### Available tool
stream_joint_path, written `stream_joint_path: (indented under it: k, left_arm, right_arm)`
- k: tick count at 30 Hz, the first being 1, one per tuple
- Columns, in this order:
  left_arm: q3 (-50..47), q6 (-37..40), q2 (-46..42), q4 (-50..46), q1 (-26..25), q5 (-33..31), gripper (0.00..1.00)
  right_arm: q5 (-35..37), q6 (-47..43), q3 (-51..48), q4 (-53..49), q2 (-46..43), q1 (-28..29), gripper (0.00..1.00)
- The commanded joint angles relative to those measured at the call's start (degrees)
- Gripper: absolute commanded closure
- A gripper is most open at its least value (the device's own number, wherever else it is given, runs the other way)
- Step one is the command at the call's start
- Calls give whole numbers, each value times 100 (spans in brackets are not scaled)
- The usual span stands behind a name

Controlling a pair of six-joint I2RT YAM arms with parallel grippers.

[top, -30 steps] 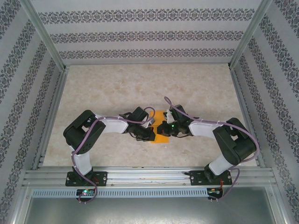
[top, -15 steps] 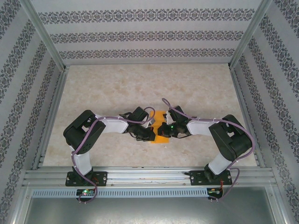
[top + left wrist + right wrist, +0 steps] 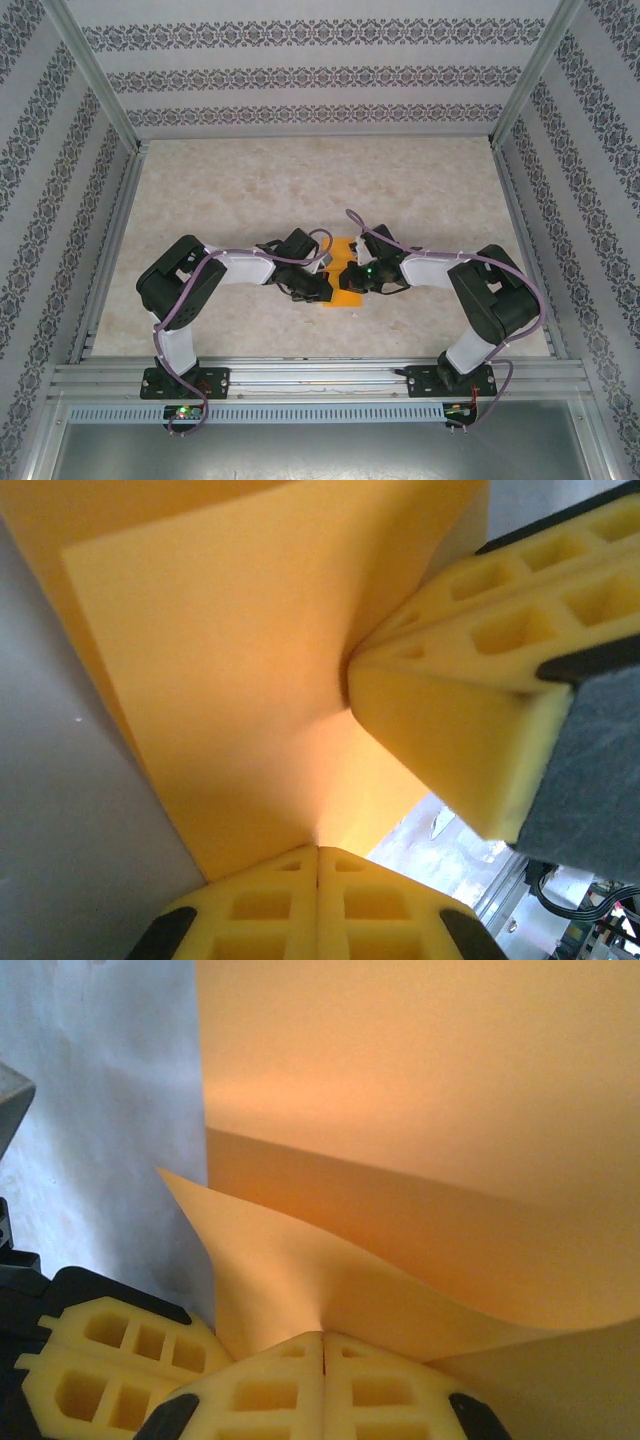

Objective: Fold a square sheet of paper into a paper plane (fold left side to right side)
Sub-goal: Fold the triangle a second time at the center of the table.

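The square sheet of paper [image 3: 345, 297], bright orange and folded into layers, lies at the table's middle, mostly hidden under both grippers. Its overall shape, sheet or paper plane, cannot be made out. My left gripper [image 3: 324, 287] is shut on the sheet's edge; in the left wrist view the paper [image 3: 230, 660] rises as a creased flap from the closed jaws [image 3: 318, 852]. From the right, my right gripper [image 3: 349, 276] is shut on another flap [image 3: 300, 1270] at its jaws [image 3: 323, 1338]. The two grippers almost touch; the right gripper's fingers [image 3: 450, 720] press against the paper.
The marbled tabletop [image 3: 300, 190] stretches open behind and to both sides of the arms. Patterned walls and metal frame posts [image 3: 515, 100] box the table in. An aluminium rail [image 3: 320, 380] runs along the near edge.
The right arm has shifted slightly left. The left arm has stayed put, and both grippers remain shut.
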Motion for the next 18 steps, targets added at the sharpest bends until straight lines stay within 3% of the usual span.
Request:
stream_joint_path:
  k: [1, 18]
  left_arm:
    - [-130, 92, 352, -628, -29, -490, 100]
    - [-136, 113, 384, -606, -29, -469, 100]
  right_arm:
    - [457, -207, 72, -310, 48, -251, 100]
    - [405, -626, 301, -572, 119, -1017, 100]
